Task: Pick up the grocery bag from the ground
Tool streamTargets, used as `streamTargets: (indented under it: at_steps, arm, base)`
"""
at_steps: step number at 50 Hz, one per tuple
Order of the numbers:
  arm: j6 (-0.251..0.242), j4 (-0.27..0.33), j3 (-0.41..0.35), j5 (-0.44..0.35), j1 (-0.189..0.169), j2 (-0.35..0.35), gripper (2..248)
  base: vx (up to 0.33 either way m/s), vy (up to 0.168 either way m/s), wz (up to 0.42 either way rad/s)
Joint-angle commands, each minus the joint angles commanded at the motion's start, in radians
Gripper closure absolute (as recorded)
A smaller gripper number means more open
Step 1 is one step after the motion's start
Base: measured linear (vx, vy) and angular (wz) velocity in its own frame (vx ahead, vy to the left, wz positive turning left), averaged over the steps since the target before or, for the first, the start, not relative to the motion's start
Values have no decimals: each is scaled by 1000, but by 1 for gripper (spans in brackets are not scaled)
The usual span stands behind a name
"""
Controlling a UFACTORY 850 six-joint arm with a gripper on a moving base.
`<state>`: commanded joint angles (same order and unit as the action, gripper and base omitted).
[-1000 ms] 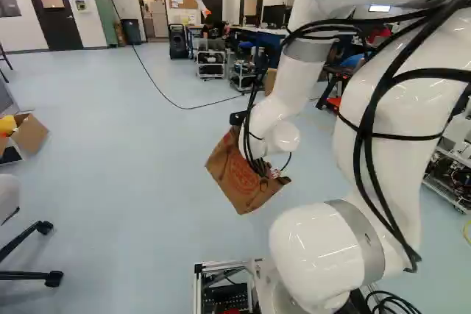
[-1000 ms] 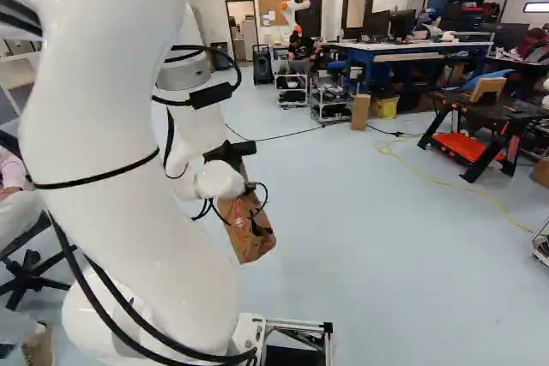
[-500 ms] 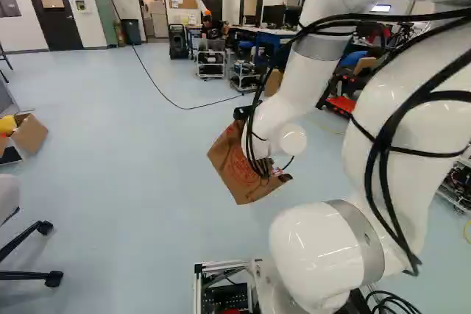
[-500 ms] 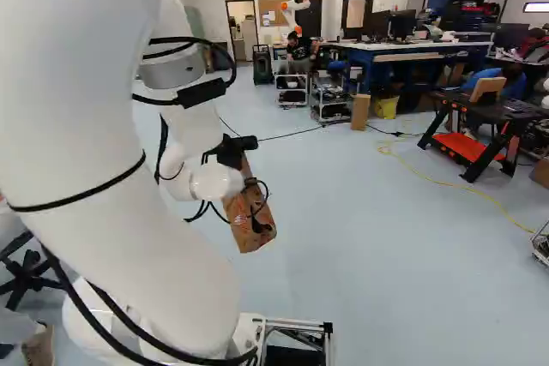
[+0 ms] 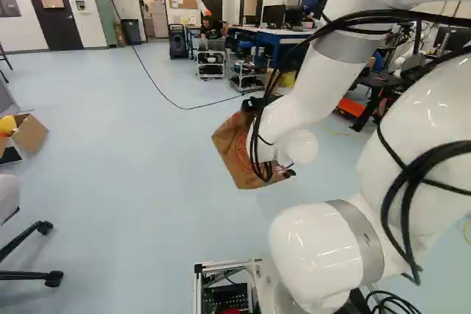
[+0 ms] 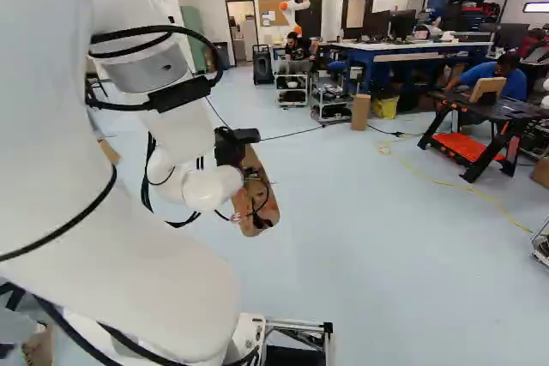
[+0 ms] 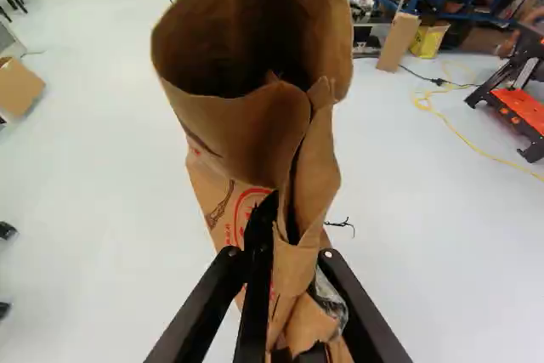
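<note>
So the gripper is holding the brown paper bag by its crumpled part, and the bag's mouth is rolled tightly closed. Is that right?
Not quite: the mouth isn't rolled closed. The wrist view shows it gaping wide open. The rest is right: the gripper is holding the brown paper bag by its crumpled part.

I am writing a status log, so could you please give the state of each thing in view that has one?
Gripper: shut on the bag.
Bag: held off the floor, mouth open.
Cardboard box: open, something yellow inside.
Door at left base view's left: shut.
Doorway right of it: open.
Yellow cable: loose on the floor.
</note>
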<state>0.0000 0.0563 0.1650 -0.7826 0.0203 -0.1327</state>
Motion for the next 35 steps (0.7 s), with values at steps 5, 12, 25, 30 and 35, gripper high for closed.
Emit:
streamTargets:
  at_steps: [5, 12, 25, 30, 35]
  arm:
    - [0, -10, -14, -17, -4, -27, 225]
    - [0, -23, -32, -37, -8, -61, 225]
    - [0, -42, -58, -67, -15, -109, 225]
    - [0, -47, -65, -75, -17, -122, 225]
    - [0, -51, -70, -81, -18, -132, 225]
  base:
    - [0, 0, 0]
    - [0, 0, 0]
    - [0, 0, 0]
    - [0, 0, 0]
    - [0, 0, 0]
